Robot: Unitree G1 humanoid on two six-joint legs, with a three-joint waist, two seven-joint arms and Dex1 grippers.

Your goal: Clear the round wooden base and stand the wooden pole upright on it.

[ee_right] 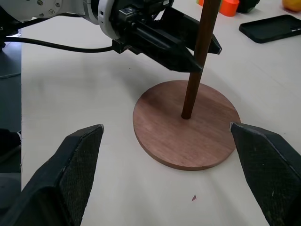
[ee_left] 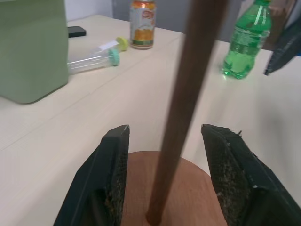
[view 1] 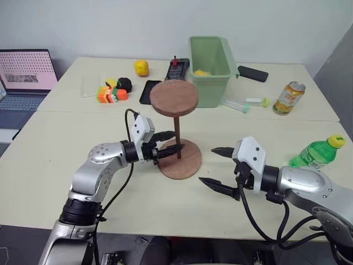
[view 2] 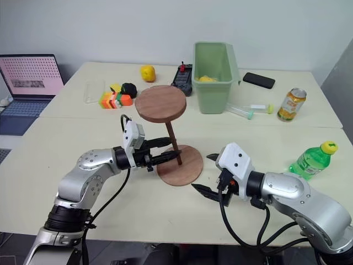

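The round wooden base (view 1: pixel 187 164) lies flat on the near table. The wooden pole (view 1: pixel 177 132) stands upright in the base's centre hole, with its fixed disc (view 1: pixel 174 97) at the top. My left gripper (view 1: pixel 174 142) reaches in level from the left. It is open, with one finger on each side of the pole's lower part (ee_left: pixel 183 108) and a gap on both sides. My right gripper (view 1: pixel 207 164) is wide open just right of the base (ee_right: pixel 207 141), holding nothing.
A green bin (view 1: pixel 210 70) stands behind the pole. A can (view 1: pixel 289 97), a clear tube (view 1: pixel 238 104) and a green bottle (view 1: pixel 316 152) lie to the right. Toy blocks (view 1: pixel 112 94), a yellow fruit (view 1: pixel 142 67), phones and a laptop (view 1: pixel 25 77) are at the back left.
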